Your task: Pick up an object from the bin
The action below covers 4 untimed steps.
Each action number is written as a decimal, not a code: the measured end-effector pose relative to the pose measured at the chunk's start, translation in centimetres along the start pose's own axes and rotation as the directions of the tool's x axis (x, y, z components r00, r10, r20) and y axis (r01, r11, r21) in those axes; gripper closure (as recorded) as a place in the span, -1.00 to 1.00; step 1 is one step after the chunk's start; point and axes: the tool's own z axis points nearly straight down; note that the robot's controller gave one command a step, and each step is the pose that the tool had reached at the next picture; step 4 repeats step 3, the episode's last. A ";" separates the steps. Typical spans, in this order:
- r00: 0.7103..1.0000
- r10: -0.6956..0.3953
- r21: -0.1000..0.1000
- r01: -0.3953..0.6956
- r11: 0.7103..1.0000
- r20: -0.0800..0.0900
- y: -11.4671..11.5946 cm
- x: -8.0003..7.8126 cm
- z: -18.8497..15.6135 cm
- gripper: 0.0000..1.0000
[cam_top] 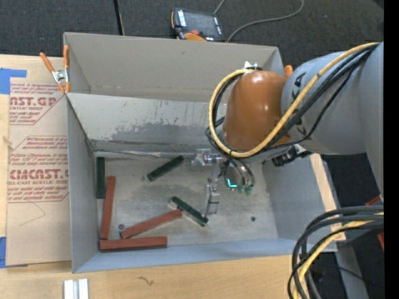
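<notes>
Eyes on the dark green flat plastic bar [189,210]: flat on the floor of the grey metal bin [81,167], about mid-floor, a shade toward the near wall. Long axis on a slant, one end aimed at the far-left corner, the other at the near-right corner. Right over that near-right end, the tool [212,205]. Spread or pressed together? Cannot tell. Touching the bar? Cannot tell either.

Looks like lining up for a grasp. To do it well: turn to close across the narrow width, not along the length, and slide toward mid-bar for balance. Mind the reddish-brown flat bar [151,224], seemingly touching the green one's underside near its far-left end. Further bars by the left wall, well apart.
</notes>
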 end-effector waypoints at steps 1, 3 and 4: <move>0.999 0.041 0.000 -0.041 0.999 0.000 -0.7 4.6 8.5 -1.00; 0.999 0.048 -0.001 -0.048 0.999 0.014 -1.3 3.6 -8.5 1.00; 0.999 0.048 -0.001 -0.048 0.999 0.014 -1.3 3.6 -8.5 1.00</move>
